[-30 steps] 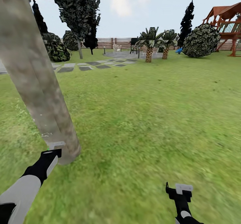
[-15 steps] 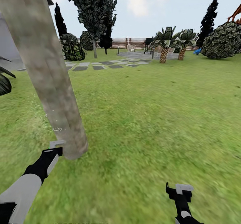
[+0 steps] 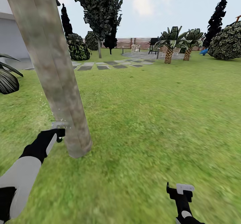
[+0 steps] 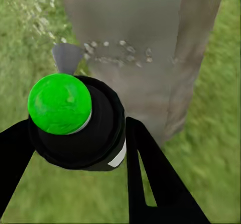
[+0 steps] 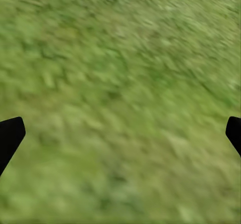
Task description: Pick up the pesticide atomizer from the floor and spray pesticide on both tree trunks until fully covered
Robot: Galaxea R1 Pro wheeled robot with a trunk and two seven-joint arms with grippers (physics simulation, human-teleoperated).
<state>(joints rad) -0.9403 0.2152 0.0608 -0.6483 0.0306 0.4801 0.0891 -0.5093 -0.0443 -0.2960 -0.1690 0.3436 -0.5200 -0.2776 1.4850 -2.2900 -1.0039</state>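
Note:
A thick mottled grey-tan tree trunk (image 3: 57, 76) leans across the left of the head view, rooted in the grass floor (image 3: 150, 116). My left gripper (image 3: 57, 131) is shut on the pesticide atomizer (image 4: 75, 123), a black can with a green cap and a grey nozzle (image 4: 67, 57), held close against the trunk's left side. Pesticide shows as white specks (image 4: 115, 50) on the bark (image 4: 150, 43) and drifting beside it (image 3: 43, 106). A second tall tree (image 3: 99, 48) stands far back. My right gripper (image 3: 180, 187) hangs low and open over bare grass (image 5: 120, 83).
A dark palm frond (image 3: 8, 79) juts in at the left edge, beside a grey wall (image 3: 13, 36). Grey stepping stones (image 3: 100, 66), round bushes (image 3: 78, 49), short palms (image 3: 169, 54) and the slatted fence (image 3: 137, 43) lie far back. Open lawn spreads to the right.
The camera has turned left, shifting the scene right. My left gripper has lifted the atomizer higher along the trunk, and white specks now float beside it. The right gripper stays put.

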